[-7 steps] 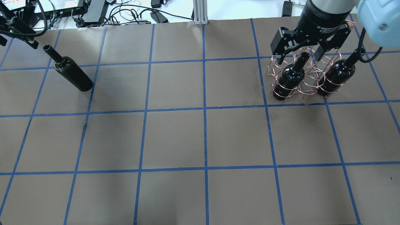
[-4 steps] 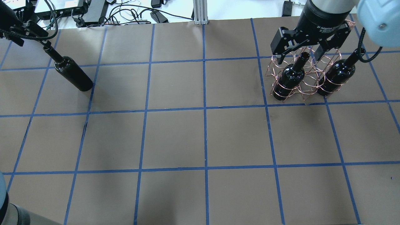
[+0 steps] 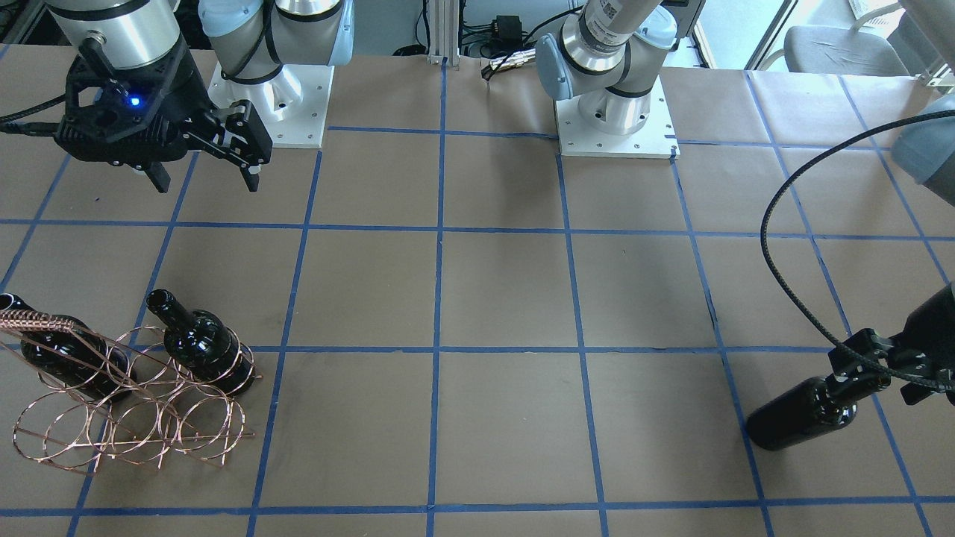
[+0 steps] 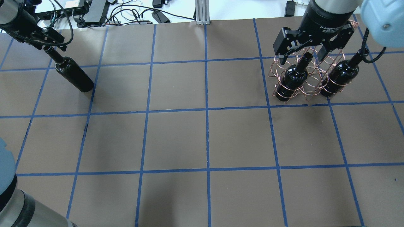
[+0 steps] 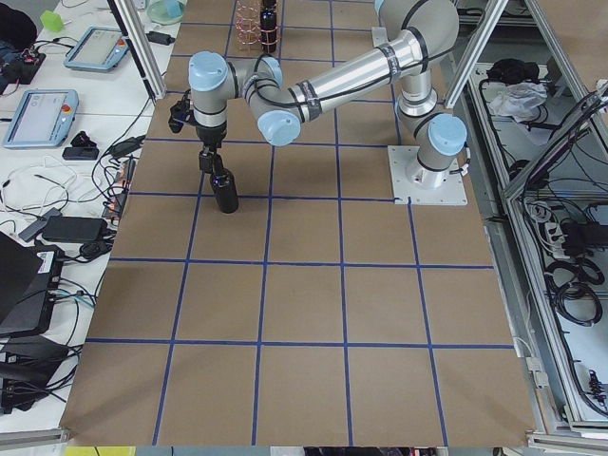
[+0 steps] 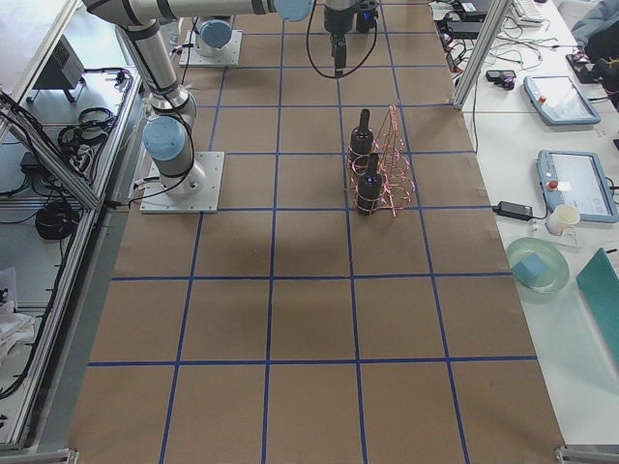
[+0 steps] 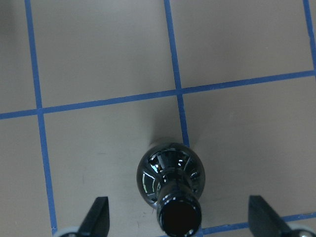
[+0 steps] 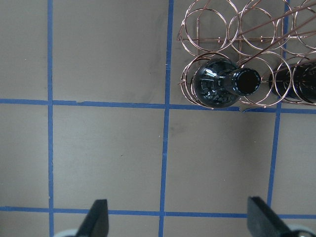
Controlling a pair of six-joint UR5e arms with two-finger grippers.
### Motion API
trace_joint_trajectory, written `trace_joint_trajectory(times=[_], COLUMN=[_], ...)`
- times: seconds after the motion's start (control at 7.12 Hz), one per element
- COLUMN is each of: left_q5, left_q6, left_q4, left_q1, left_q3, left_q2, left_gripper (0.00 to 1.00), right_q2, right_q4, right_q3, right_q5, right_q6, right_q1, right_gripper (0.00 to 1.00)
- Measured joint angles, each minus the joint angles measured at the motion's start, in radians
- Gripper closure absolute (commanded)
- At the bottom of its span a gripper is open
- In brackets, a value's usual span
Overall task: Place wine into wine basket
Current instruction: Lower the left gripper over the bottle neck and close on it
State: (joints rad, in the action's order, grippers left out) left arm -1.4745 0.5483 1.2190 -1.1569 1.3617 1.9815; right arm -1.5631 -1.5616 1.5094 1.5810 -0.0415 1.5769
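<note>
A near-black wine bottle (image 4: 74, 74) stands upright alone at the table's far left; it also shows in the front view (image 3: 798, 414) and the left wrist view (image 7: 170, 173). My left gripper (image 4: 47, 37) is open just above its mouth, fingers (image 7: 96, 217) wide apart on either side of the neck, not touching. The copper wire wine basket (image 4: 311, 90) stands at the far right and holds two identical bottles (image 4: 292, 78) (image 4: 341, 74) in its outer loops. My right gripper (image 4: 303, 52) hangs open and empty above bare table beside the basket.
Brown paper with blue tape lines (image 4: 206, 110) covers the table. Cables and boxes (image 4: 94, 12) lie beyond the far edge. The basket's coiled handle (image 3: 37, 322) rises above its loops. The arm bases (image 3: 615, 112) stand at the robot's side.
My left gripper has moved in from the table's left edge to sit over the lone bottle's neck. The right gripper, the basket and all bottles have not moved.
</note>
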Motion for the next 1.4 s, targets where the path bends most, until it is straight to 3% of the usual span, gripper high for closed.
trace_joint_trajectory(times=[0.28, 0.7, 1.12, 1.4], left_q5=[0.000, -0.010, -0.020, -0.034], left_q6=[-0.001, 0.002, 0.002, 0.003], left_q4=[-0.014, -0.006, -0.002, 0.006], left_q1=[-0.008, -0.009, -0.009, -0.009], left_q3=[-0.006, -0.010, -0.010, -0.010], left_q2=[0.015, 0.024, 0.027, 0.027], left_gripper=[0.07, 0.21, 0.25, 0.41], right_q2=[0.000, -0.001, -0.001, 0.000], right_q4=[0.000, -0.001, -0.002, -0.001], right_q3=[0.000, 0.000, 0.000, 0.000], right_q5=[0.000, 0.001, 0.001, 0.001], right_q6=[0.000, 0.000, 0.001, 0.000], right_q1=[0.000, -0.001, -0.001, 0.000], right_gripper=[0.01, 0.01, 0.01, 0.01])
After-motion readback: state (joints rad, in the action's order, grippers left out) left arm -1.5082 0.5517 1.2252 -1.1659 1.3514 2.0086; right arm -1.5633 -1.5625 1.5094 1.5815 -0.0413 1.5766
